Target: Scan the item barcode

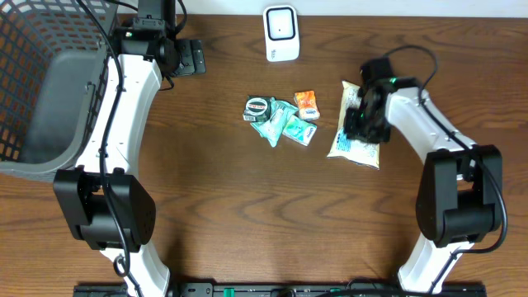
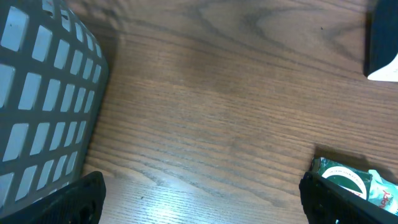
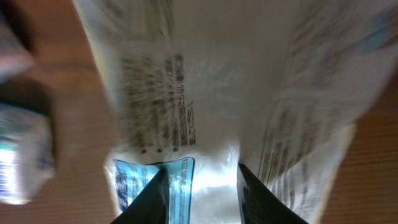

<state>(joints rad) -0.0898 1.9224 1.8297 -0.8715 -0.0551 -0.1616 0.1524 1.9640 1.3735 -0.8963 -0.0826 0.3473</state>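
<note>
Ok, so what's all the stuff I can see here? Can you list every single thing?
basket: one, grey, far left of the table
scanner: one, white, top middle
small pack with a round label: one, green and white, middle
teal packets: looks like two, teal, bunched against the small pack
orange packet: one, orange, just right of the small pack
bag: one, white with dark print, right side
table: one, brown wood, under everything
left gripper: one, black, open, top left by the basket
right gripper: one, black, pinching the bag
</note>
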